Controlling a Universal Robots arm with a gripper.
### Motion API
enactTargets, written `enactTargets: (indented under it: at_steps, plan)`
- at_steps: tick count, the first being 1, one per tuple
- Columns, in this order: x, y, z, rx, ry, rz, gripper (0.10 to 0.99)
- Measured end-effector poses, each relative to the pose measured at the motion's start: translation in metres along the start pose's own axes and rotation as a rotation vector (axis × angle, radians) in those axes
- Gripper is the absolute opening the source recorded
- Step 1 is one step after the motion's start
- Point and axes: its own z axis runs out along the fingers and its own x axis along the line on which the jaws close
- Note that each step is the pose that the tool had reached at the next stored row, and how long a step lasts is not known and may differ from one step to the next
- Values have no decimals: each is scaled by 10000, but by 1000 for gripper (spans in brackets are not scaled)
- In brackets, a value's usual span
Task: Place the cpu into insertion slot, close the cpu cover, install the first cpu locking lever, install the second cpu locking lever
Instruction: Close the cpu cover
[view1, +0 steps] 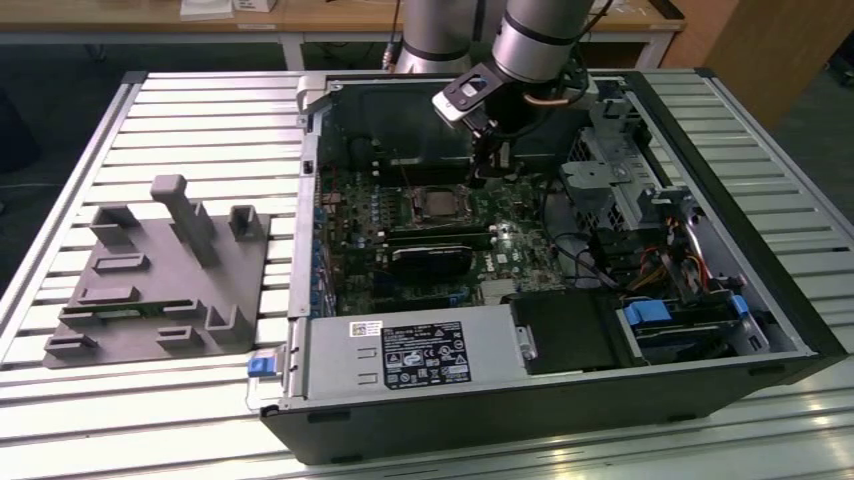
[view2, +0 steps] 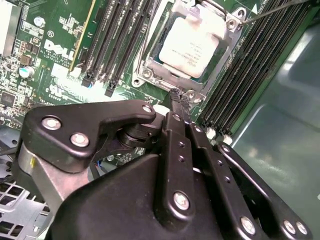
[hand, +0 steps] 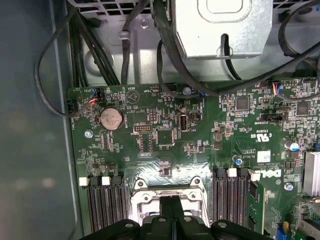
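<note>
I have the gripper (view2: 176, 96) low inside the open computer case (view1: 561, 415), with its tips right at the edge of the insertion slot (view2: 145, 74). In the second wrist view the two black fingers (view2: 170, 132) are pressed together. Nothing is caught between them. Their tips touch or nearly touch a small metal hook on the slot's near rim.

The cpu (view2: 192, 42) sits in the insertion slot, dull silver top facing up. The cpu cover (view2: 152, 47) appears to lie flat around it, and the chip shows through its window. A thin metal rod (view2: 270, 11) runs away from the slot's far corner.

Long black memory slots (view2: 115, 40) flank the insertion slot on both sides, all on the green circuit board (hand: 165, 125). In the first wrist view a coin battery (hand: 111, 118) lies on the board well apart from the slot, and beyond it there are black cables (hand: 95, 55).

In the exterior view the arm (view1: 534, 40) reaches down just beside the slot, toward the exterior view's right of it.
</note>
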Motion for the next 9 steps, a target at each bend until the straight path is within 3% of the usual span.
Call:
enactTargets:
  at_steps: [5,9]
  plan:
    - [-1,-5,8,-18,11,-5,106]
    - [-13,-37,36,-190,13,-45,106]
